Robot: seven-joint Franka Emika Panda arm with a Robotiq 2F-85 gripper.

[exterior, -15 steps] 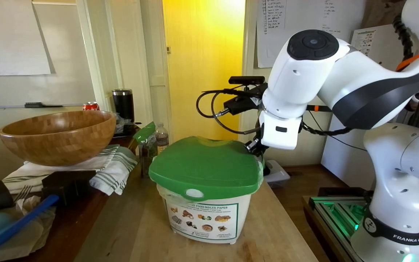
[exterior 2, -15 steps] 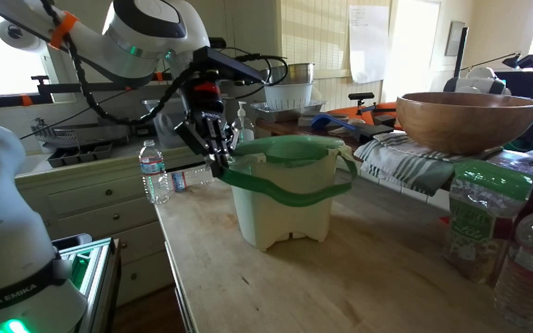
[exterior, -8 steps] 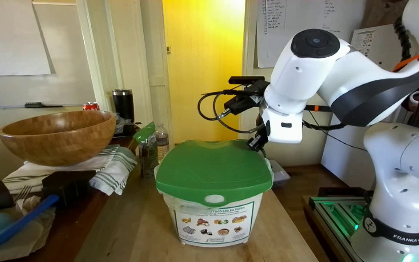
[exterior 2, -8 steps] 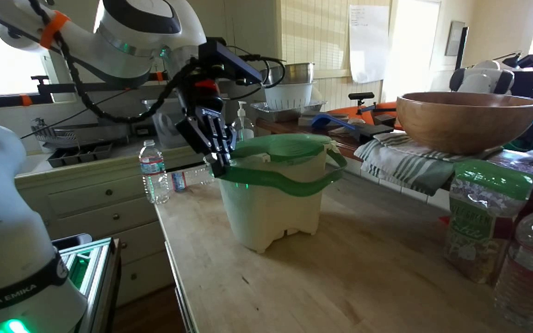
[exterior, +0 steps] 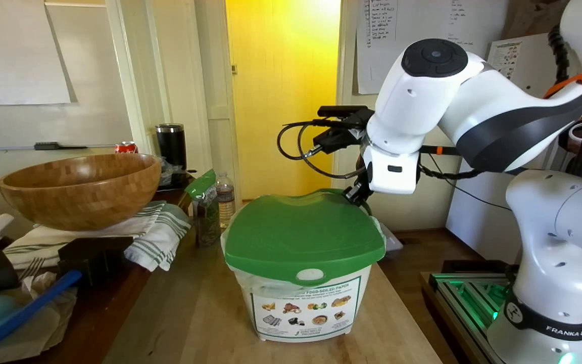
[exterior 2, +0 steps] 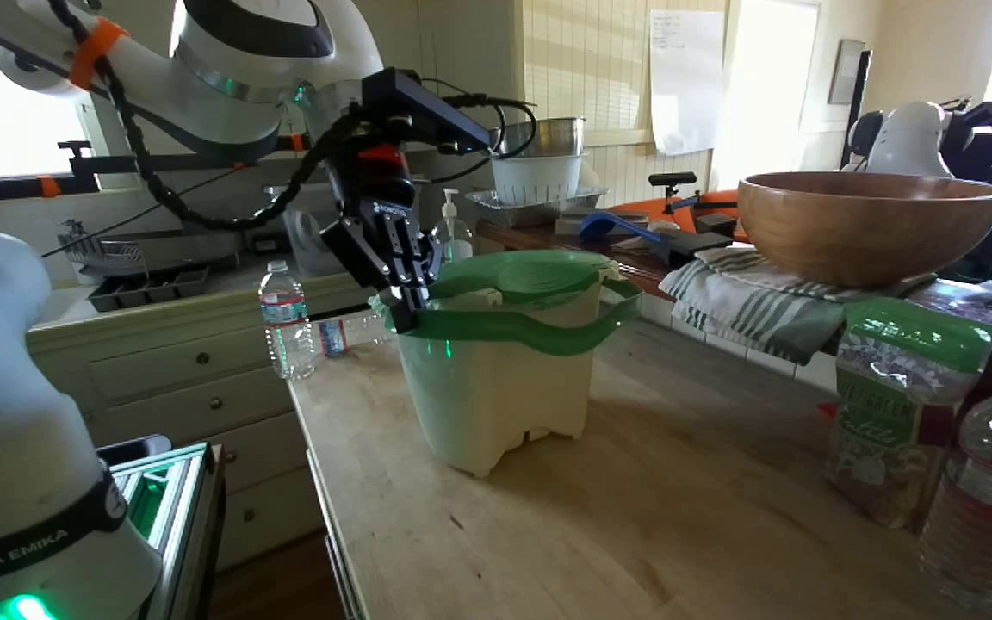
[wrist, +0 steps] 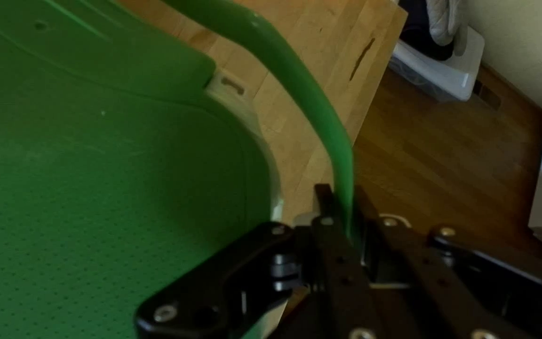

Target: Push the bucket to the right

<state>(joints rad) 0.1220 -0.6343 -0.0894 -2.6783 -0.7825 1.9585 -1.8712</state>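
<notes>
standing on the bench [exterior 2: 685, 517], the bucket [exterior 2: 505, 375] has slid towards the robot base [exterior: 548, 283] over the last second. in an exterior view its label [exterior: 306, 311] lies further to the right and faces the camera more squarely, so it has turned a little as well. if that is the right the task means, the move seems well along, though no mark shows where it should end. the bucket looks upright or nearly so, lid [exterior: 301, 232] on, with some bench left between it and the edge on its robot side. its handle [exterior 2: 539, 334] has swung up nearer the rim, and the tool [wrist: 344, 195] grips that handle beside the bucket, so this reads as a pull more than a push. a further lift could tip the bucket; a low, level drag looks safer. well apart from the bucket, opposite its robot side, the bowl [exterior: 84, 205] sits on a striped towel [exterior: 154, 242]. also well apart, past the side opposite the label, are a bag [exterior 2: 909, 422] and a water bottle [exterior 2: 991, 499]. none of these has moved. farther from the bucket, past the bowl, a white machine [exterior 2: 909, 142] has shifted, which should not matter.
</notes>
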